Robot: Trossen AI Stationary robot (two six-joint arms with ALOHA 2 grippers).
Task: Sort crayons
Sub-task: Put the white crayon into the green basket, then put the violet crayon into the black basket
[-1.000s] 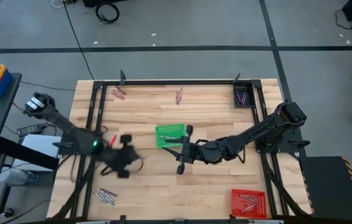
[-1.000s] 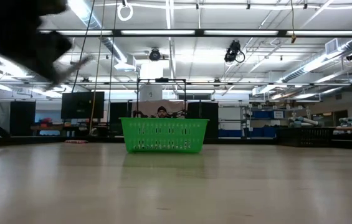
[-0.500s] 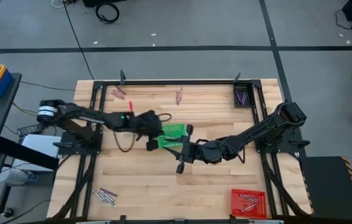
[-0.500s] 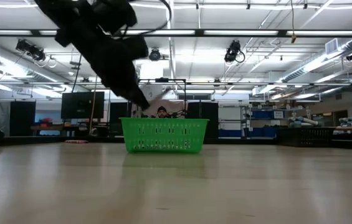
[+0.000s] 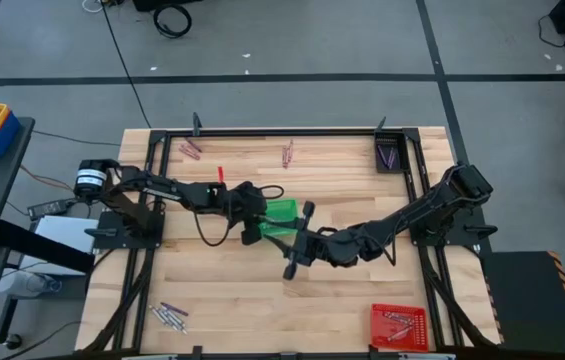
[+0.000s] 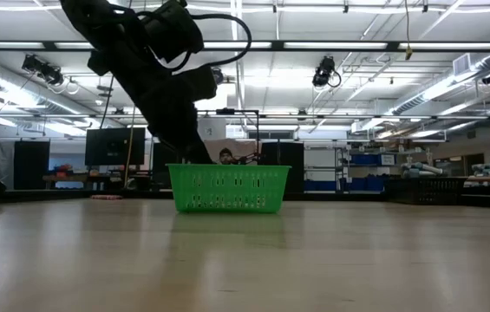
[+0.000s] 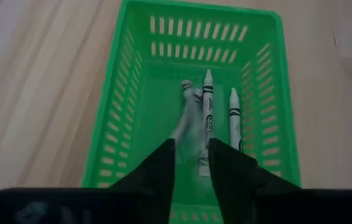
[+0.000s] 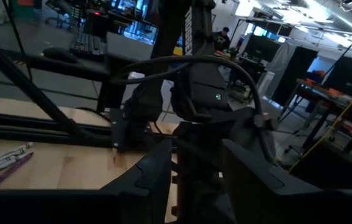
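Wooden counter [image 5: 262, 300] carried all items, seen from above. Left arm reached from 9 o'clock toward centre; right arm reached from 3 o'clock, both meeting near the middle.

Green tray [image 5: 280, 212] sat at counter centre, partly covered by the arms. Red tray [image 5: 398, 325] at about 5 o'clock corner, with pale crayons lying in it. Dark tray [image 5: 389, 154] at about 1 o'clock corner, holding purple crayons.

Left claw [image 7: 192, 163] hung directly over the green tray [image 7: 126, 112], fingers parted a little, nothing gripped between them. In the tray lay white crayons [image 7: 208, 106], side by side; one was blurred.

Right claw [image 5: 299, 240] rested just beside the tray at its 5 o'clock side; wrist view showed the fingers [image 8: 144, 168] parted with nothing held.

Loose crayons: reddish-pink crayons [image 5: 191, 149] at 11 o'clock, pink pair [image 5: 287, 153] at 12 o'clock, grey-lilac crayons [image 5: 171, 314] at 7 o'clock.
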